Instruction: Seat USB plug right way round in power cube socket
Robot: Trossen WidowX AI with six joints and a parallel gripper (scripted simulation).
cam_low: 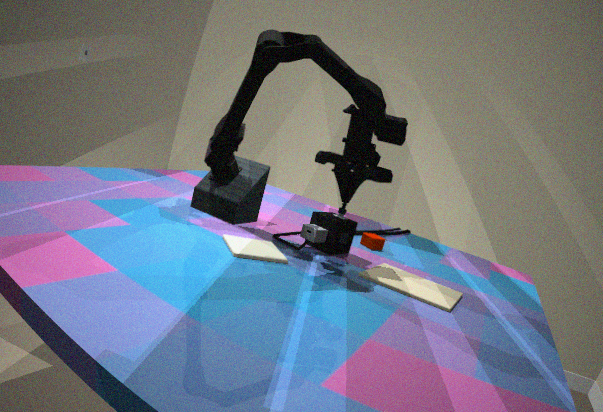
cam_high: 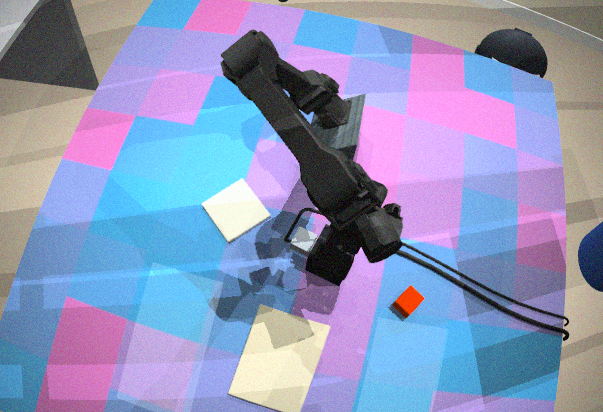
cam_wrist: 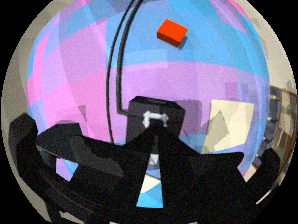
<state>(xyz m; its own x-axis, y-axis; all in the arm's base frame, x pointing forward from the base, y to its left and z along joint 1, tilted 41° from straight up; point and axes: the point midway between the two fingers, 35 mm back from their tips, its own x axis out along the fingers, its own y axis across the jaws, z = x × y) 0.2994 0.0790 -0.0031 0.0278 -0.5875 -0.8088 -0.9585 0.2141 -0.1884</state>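
Note:
The power cube (cam_high: 328,262) (cam_low: 332,232) (cam_wrist: 175,112) is a black box standing on the patterned table. Pale markings around its top socket show in the wrist view, in front of the fingertips. My gripper (cam_low: 343,204) (cam_wrist: 156,129) points down over the cube's top and is shut on the USB plug (cam_low: 342,210), a small dark piece below the fingertips, at the cube's top. Fingers and plug overlap, so I cannot tell which way round the plug is or how deep it sits. In the top view the arm hides the fingertips.
A light grey adapter (cam_high: 303,240) (cam_low: 314,233) sits against the cube's side, with a black cable around it. An orange block (cam_high: 410,300) (cam_low: 372,241) (cam_wrist: 172,32) and two long black cables (cam_high: 477,291) lie nearby. Cream pads (cam_high: 236,210) (cam_high: 277,370) lie flat on the table.

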